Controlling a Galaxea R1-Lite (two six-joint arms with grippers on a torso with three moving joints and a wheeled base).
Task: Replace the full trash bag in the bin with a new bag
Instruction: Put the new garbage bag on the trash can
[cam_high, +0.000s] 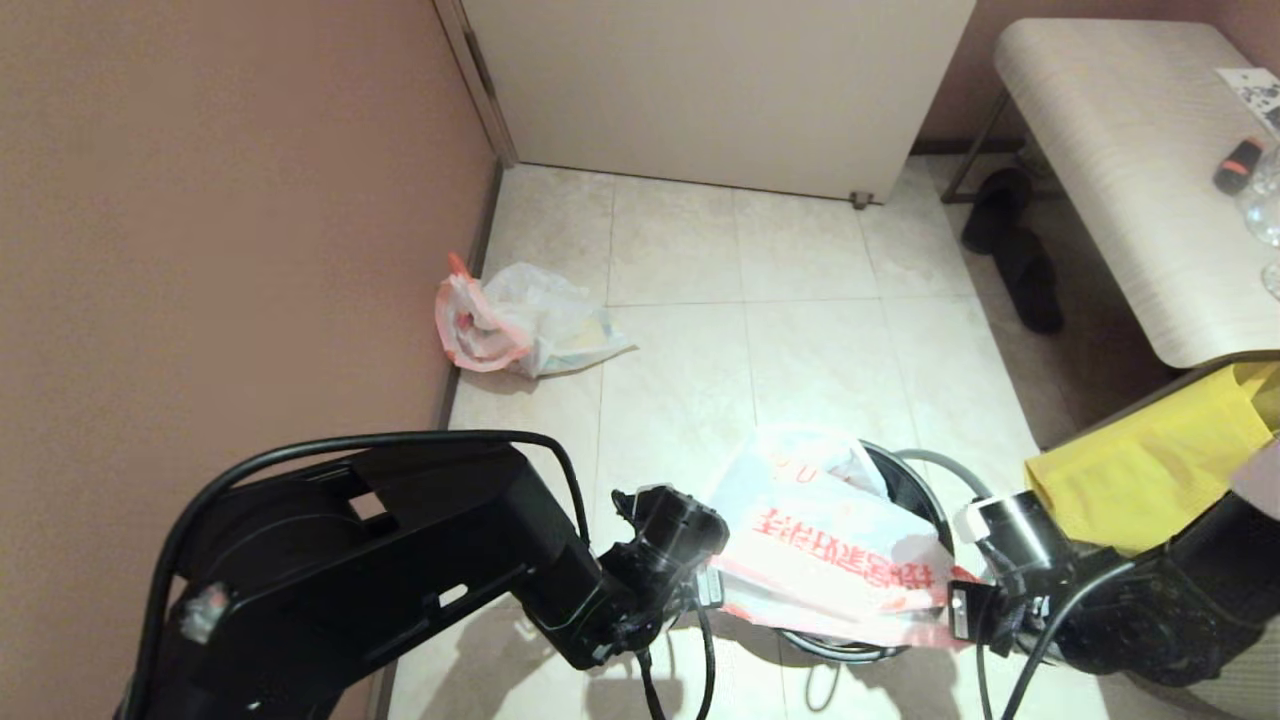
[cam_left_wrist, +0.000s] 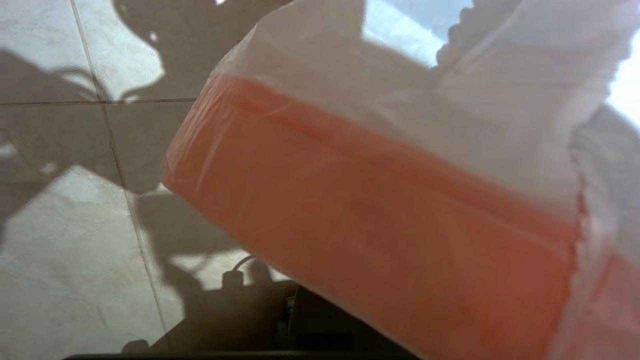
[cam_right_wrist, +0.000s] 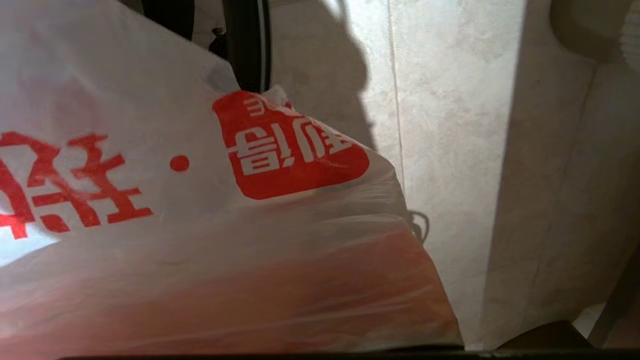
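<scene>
New bag (cam_high: 830, 560), stretched over the bin (cam_high: 905, 480) between left end effector (cam_high: 706, 587) at 9 o'clock and right end effector (cam_high: 962, 612) at 3 o'clock, each gripping its pink hem, apparently to spread the mouth; full trash bag (cam_high: 520, 322) lies by the wall.

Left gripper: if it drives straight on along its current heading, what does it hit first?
Probably the thin translucent white new bag, whose pink-red band fills the left wrist view just beyond the left gripper. The glossy black bin sits behind it; depth is unclear.
</scene>
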